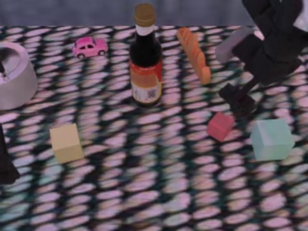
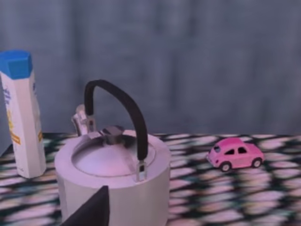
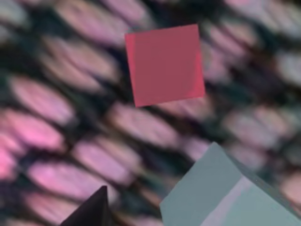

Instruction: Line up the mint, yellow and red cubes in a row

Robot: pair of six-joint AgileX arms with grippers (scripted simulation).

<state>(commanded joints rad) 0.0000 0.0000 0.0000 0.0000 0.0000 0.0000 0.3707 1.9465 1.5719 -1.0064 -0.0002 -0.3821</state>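
Red cube (image 1: 220, 126) at 4 o'clock on table (image 1: 159, 192), mint cube (image 1: 272, 139) just beside it at 3 o'clock side, apart. Yellow cube (image 1: 66, 142) far off at 9 o'clock. Right gripper (image 1: 239, 102) hovers just above red cube's 1 o'clock corner, finger spread unclear. Left arm (image 1: 6, 163) parked at 9 o'clock edge.

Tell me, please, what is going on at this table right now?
The right arm's tool hovers near the red cube, holding nothing. The mint cube sits just right of the red one, apart from it, while the yellow cube lies far off at the table's left. No row is formed yet. The left arm is parked at the left edge.
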